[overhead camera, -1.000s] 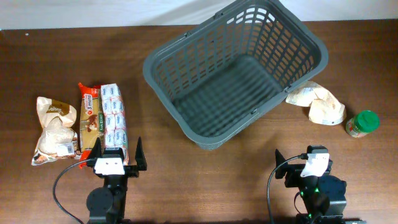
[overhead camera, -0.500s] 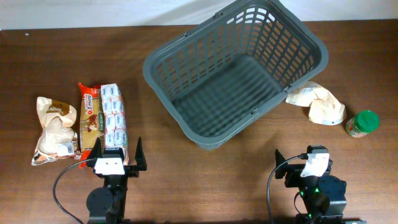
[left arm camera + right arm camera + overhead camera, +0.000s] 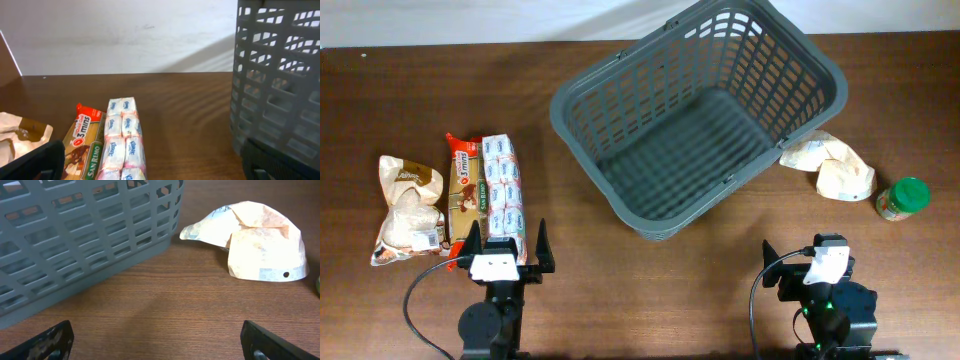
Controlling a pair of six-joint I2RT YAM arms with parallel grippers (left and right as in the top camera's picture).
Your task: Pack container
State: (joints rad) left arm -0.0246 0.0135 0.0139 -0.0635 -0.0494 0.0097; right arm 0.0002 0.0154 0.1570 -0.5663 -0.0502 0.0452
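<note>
The container, a large dark grey slotted basket, stands empty at the back centre, turned at an angle. Its wall fills the right of the left wrist view and the upper left of the right wrist view. My left gripper is open and empty near the table's front edge, just in front of a pack of tissues; its fingertips frame the left wrist view. My right gripper is open and empty at the front right, its fingertips wide apart over bare table.
Left of the tissues lie a San Remo pasta pack and a crumpled tan bag. A pale paper bag lies against the basket's right side. A green-lidded jar stands at the far right.
Nothing has moved.
</note>
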